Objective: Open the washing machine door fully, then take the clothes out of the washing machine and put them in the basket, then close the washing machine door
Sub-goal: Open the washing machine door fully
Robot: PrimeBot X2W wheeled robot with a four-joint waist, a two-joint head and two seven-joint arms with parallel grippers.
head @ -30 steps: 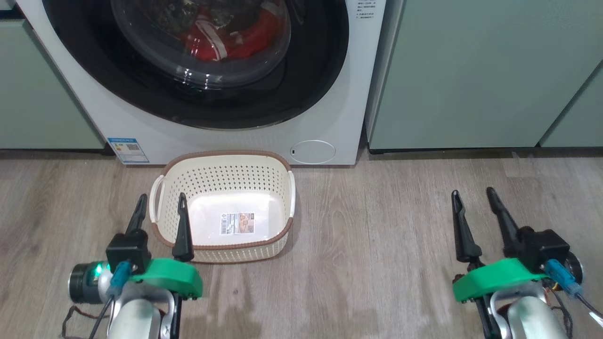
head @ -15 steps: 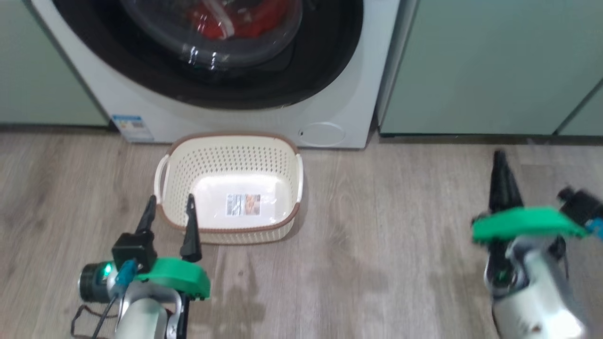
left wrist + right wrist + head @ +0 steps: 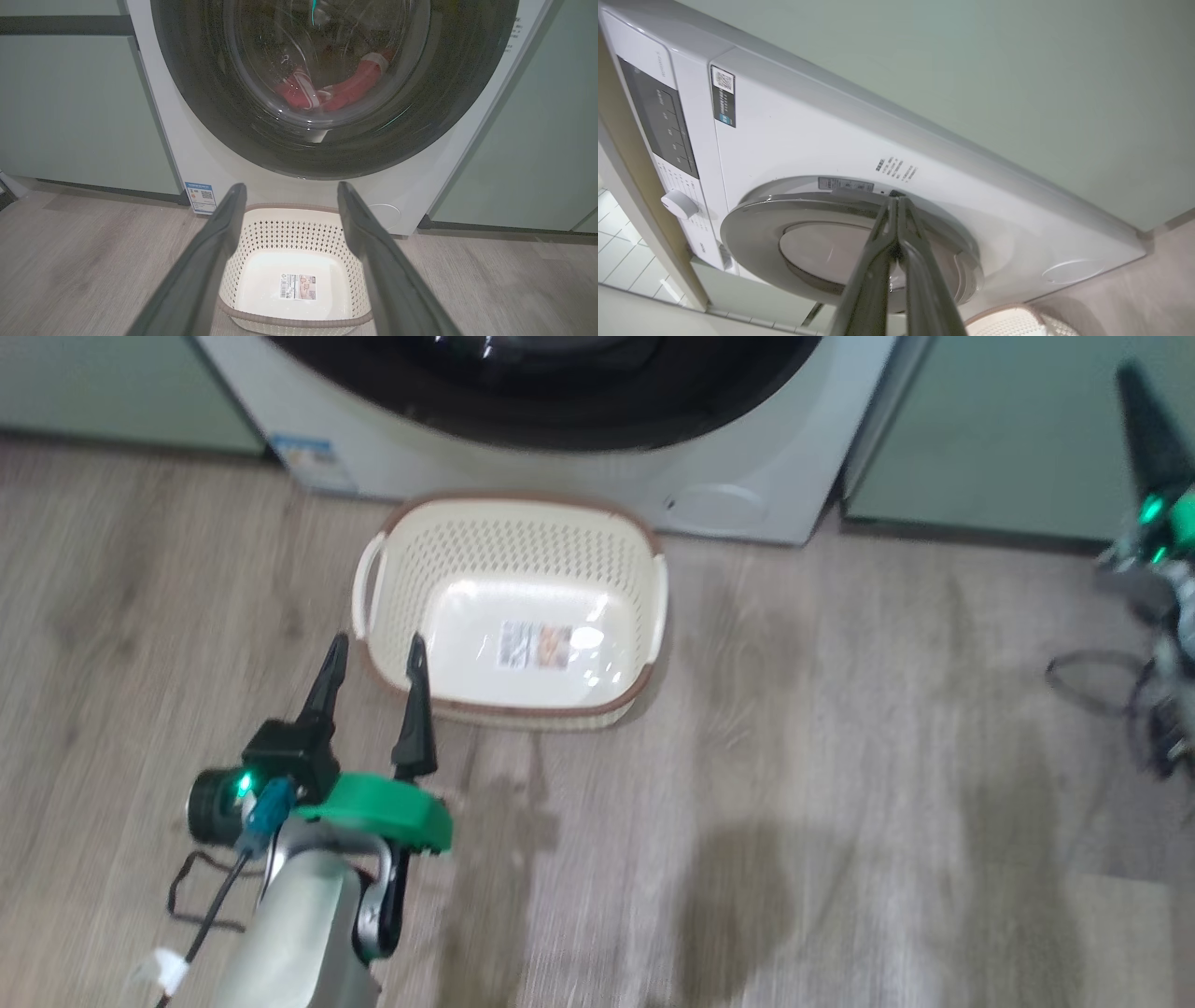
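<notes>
Door (image 3: 201, 107) closed, clothes (image 3: 348, 88) inside.
Left gripper (image 3: 376, 642) apart over basket (image 3: 523, 509) near rim; right gripper (image 3: 896, 201) together, still short of door rim.

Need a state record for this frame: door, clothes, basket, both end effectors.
door: washing machine door shut
clothes: red clothes in the drum, behind the window
basket: basket on the floor before the washing machine, no clothes in it
left end effector: open, holding nothing, by the basket's near left corner
right end effector: shut, tips still short of the door's rim; no contact
</notes>
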